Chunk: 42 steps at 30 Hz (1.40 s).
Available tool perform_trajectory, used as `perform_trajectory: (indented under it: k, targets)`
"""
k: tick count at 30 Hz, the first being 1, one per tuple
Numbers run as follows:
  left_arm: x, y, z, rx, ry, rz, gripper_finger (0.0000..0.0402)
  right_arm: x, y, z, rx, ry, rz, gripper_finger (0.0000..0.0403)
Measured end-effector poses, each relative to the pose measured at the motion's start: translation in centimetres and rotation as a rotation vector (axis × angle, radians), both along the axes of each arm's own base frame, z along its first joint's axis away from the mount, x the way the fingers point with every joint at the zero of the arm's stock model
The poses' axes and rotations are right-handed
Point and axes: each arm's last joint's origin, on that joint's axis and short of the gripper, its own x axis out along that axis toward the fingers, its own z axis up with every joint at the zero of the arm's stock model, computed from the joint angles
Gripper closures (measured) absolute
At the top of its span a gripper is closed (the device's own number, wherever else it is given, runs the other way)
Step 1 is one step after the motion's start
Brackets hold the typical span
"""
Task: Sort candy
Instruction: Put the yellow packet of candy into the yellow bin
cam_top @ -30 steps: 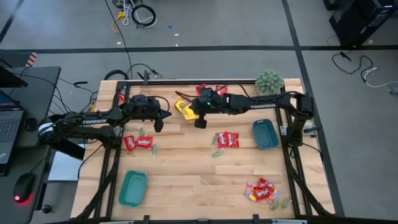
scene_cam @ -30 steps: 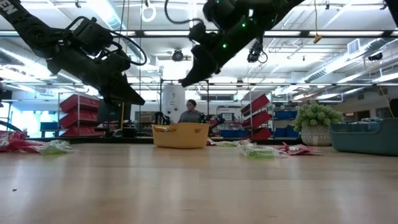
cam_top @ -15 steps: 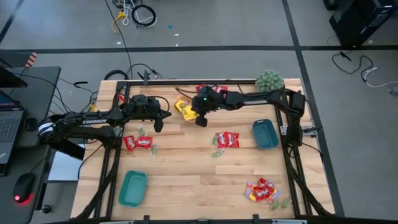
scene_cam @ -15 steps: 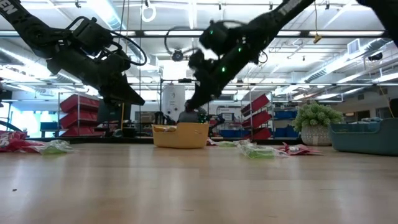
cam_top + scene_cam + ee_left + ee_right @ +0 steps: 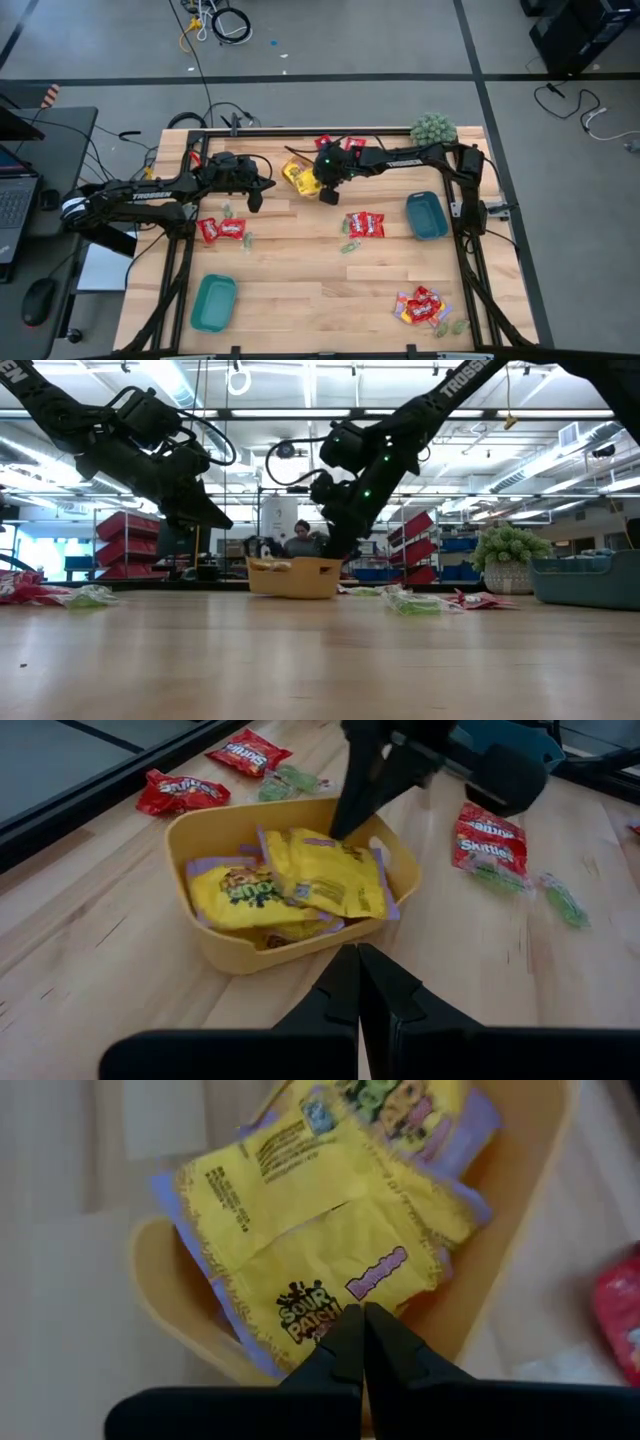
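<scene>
- The high view alone lays out the whole table [image 5: 300, 280]: left to right, a teal tray [image 5: 213, 302] near the front left corner, red packets [image 5: 221, 230] beside the left arm, the yellow tray [image 5: 296, 176] toward the back centre, another red pair [image 5: 365, 224] mid-table, a blue tray [image 5: 426, 216] at the right, and a mixed heap of candy [image 5: 422, 306] near the front right
- The low view adds what the overhead cannot: a person [image 5: 301, 538] sits in the room behind the yellow tray, and the fuzzy green plant [image 5: 510, 555] stands upright at the right
- The left gripper [image 5: 255, 199] hovers over bare wood left of the yellow tray, its fingers [image 5: 358, 985] pressed together with nothing between them; its wrist view looks across at the tray and the other arm's tip
- The wrist views best show the tray's contents: several yellow packets [image 5: 325, 872] piled inside, one printed with a sour-candy name
- The right gripper [image 5: 327, 194] reaches down at the tray's right edge; from the left wrist view its tip meets the top yellow packet
- Its fingers [image 5: 362, 1342] are closed tight against each other, resting on that packet's face rather than pinching it
- Small pale green pieces [image 5: 562, 898] lie on the wood past the tray, near a red packet
</scene>
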Motion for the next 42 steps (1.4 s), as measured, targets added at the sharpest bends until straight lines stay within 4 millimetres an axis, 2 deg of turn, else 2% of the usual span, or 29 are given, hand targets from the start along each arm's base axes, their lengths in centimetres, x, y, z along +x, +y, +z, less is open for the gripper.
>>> perform_trajectory:
  k: [4,11,19,24,28,30,37,42]
  targets:
    - [0.0,0.0,0.0,0.0,0.0,0.0,0.0401,-0.1,1.3,0.0,0.054,0.065,0.013,0.0403]
    - [0.0,0.0,0.0,0.0,0.0,0.0,0.0401,1.2,4.7,1.2,0.135,0.066,0.066,0.0403]
    - [0.0,-0.2,0.0,-0.022,-0.012,-0.05,0.0401,2.2,7.9,3.5,0.113,0.069,0.145,0.0403]
    - [0.1,-0.4,0.0,-0.044,-0.025,-0.114,0.0401,-0.7,10.5,7.7,0.032,0.123,0.16,0.0403]
    - [0.1,-0.4,0.0,-0.022,-0.022,-0.123,0.0401,-4.1,12.9,8.7,0.091,0.136,0.131,0.0403]
    - [0.1,-0.3,0.1,-0.02,-0.022,-0.123,0.0401,-5.9,14.2,8.5,0.148,0.145,0.101,0.0403]
    - [0.1,-0.3,0.2,-0.032,-0.037,-0.114,0.0401,-11.6,19.4,5.7,0.395,0.199,0.06,0.0398]
    - [0.1,-0.3,0.2,-0.036,-0.039,-0.111,0.0401,-14.6,23.4,4.0,0.483,0.247,0.074,0.0361]
